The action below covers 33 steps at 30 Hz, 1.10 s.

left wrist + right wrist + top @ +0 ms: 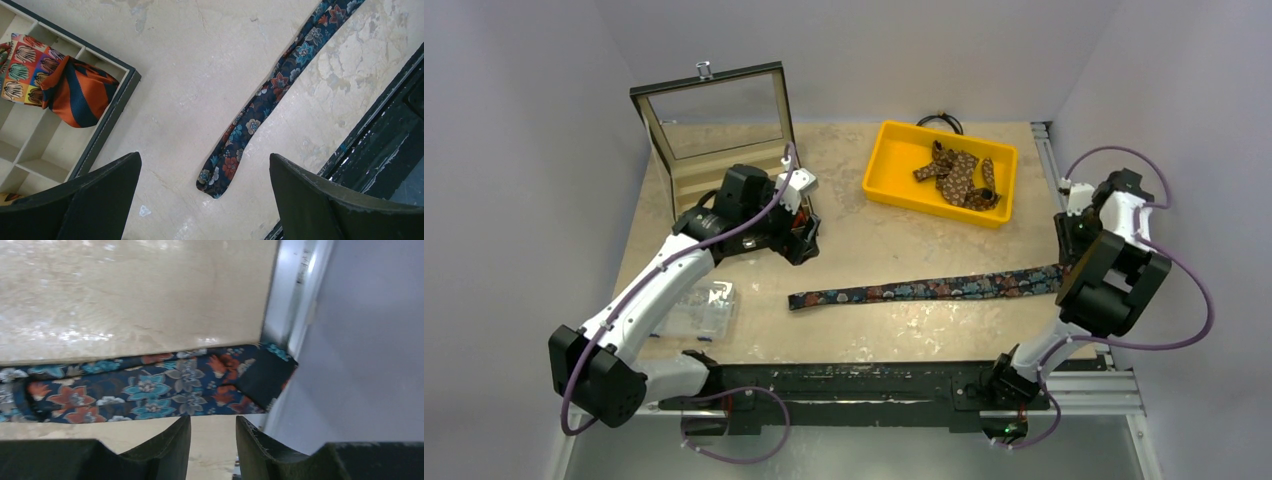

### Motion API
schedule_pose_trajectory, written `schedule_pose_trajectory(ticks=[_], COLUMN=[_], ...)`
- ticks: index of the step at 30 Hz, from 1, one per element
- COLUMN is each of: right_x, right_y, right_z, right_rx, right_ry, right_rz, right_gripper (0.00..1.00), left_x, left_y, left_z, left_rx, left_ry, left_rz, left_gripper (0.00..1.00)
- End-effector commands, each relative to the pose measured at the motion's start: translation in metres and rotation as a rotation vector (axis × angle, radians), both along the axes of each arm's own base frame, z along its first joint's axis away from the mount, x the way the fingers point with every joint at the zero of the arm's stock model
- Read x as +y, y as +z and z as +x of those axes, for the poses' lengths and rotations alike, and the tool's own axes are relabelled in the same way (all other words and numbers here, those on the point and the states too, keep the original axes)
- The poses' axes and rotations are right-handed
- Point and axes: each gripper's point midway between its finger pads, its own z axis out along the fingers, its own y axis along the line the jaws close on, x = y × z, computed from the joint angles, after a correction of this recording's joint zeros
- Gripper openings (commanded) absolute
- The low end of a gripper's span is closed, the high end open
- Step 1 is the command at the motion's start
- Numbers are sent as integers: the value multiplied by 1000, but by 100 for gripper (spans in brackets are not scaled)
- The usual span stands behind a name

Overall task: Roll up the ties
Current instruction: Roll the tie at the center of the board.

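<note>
Your right pincer [212, 422] hangs at the table's right edge with its jaws only a narrow gap apart and nothing between them. Its fingertips are poised just short of the broad end of the navy floral tie [150, 390]. That end lies flat against the metal rail [280, 300] bordering the table, with a dark flap of lining turned up at the tip. From there the tie runs leftward as one long unrolled strip across the middle of the pale mottled table [874, 240], ending in its narrow tip. Your left pincer [204, 156] hovers above the tabletop close to that tip, jaws spread wide and empty, and in its wrist view the tip lies between the two dark fingers. Just beside it stands the compartmented wooden box [107, 130], its glass lid raised. An orange-and-navy striped tie [75, 97] is bundled in one cell, touching a multicoloured patterned tie [22, 65] in the next. Farther back, the yellow tray [894, 165] holds a loosely heaped brown dotted tie [959, 178], and a black cable loop [939, 120] sits behind the tray. A clear plastic container [699, 310] rests beside your left arm.
</note>
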Motion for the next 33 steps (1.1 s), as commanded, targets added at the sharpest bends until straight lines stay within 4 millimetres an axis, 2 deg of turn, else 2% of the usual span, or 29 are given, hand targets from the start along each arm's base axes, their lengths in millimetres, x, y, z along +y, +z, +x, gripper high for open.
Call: schedule_pose_trajectory(ticks=[1,7,11,15,18,21,26,28,33], right_x=[-29,-37,-36,-28,-22,-20,-20,-28,-69], right_y=[-2,-27,-45,-67,-80,-81,-82,-80,-68], right_z=[6,9,7,-3,-11,-10,-9,-8,8], right_rx=[-14,20,43,98,136,138,150,148,119], right_ry=[-24,-53,-53,-58,-56,-58,-61,-70,-107], right_rz=[-134,-147,-131,-90,-64,-50,-40,-73,-212], right_gripper=[37,49,48,46,41,30,0,0,0], left_x=[-5,-3,0,4,6,7,7,7,9], left_y=[10,10,10,9,8,7,8,6,-3], left_z=[6,9,9,8,9,11,14,14,17], left_rx=[-15,-18,-27,-30,-38,-41,-44,-44,-36], left_ry=[-10,-2,2,9,17,22,33,32,32], left_rz=[-34,-12,-2,14,24,29,28,32,59], left_gripper=[100,100,100,99,99,100,99,99,99])
